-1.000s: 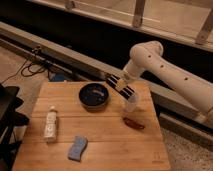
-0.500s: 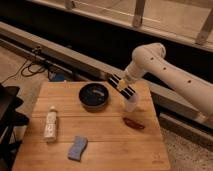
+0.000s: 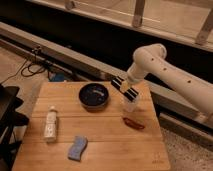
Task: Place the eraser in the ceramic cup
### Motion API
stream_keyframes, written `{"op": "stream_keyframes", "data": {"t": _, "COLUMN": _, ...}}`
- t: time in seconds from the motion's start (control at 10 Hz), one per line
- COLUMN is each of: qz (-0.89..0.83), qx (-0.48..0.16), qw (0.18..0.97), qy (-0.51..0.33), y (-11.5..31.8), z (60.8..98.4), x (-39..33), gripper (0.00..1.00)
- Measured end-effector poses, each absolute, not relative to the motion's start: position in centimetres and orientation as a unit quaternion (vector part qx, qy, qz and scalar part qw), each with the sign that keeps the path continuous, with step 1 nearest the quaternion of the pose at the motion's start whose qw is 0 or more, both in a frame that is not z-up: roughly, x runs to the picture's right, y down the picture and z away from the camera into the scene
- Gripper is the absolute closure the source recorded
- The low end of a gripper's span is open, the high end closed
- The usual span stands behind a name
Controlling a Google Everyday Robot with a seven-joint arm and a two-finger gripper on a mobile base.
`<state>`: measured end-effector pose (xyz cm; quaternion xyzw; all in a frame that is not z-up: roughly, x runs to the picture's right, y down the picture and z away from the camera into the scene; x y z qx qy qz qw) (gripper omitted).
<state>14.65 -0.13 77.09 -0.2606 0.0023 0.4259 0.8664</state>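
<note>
Overhead, white arm (image 3: 165,67) bent down from the right — gripper (image 3: 126,87) closed on the eraser (image 3: 124,88), held slantwise just above the ceramic cup (image 3: 129,105), beside the blue bowl (image 3: 94,95).

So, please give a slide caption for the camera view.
Gripper holds the eraser above the ceramic cup on the wooden table.

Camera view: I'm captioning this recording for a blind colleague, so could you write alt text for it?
A white robot arm's gripper holds a black eraser just above a pale ceramic cup near the right edge of a wooden table. Also on the table: a dark blue bowl, white bottle, blue sponge and small red-brown object.
</note>
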Motion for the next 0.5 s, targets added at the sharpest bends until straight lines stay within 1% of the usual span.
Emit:
{"op": "stream_keyframes", "data": {"t": 0.1, "qz": 0.435, "qx": -0.264, "qw": 0.861, "qy": 0.011, "y": 0.2, "z": 77.6, "x": 15.7, "gripper": 1.00}}
{"op": "stream_keyframes", "data": {"t": 0.2, "qz": 0.450, "qx": -0.271, "qw": 0.850, "qy": 0.023, "y": 0.8, "z": 78.1, "x": 17.5, "gripper": 0.95}}
{"op": "stream_keyframes", "data": {"t": 0.4, "qz": 0.464, "qx": -0.288, "qw": 0.836, "qy": 0.041, "y": 2.1, "z": 79.4, "x": 18.5, "gripper": 0.76}}
{"op": "stream_keyframes", "data": {"t": 0.5, "qz": 0.466, "qx": -0.294, "qw": 0.834, "qy": 0.045, "y": 2.5, "z": 79.8, "x": 18.3, "gripper": 0.68}}
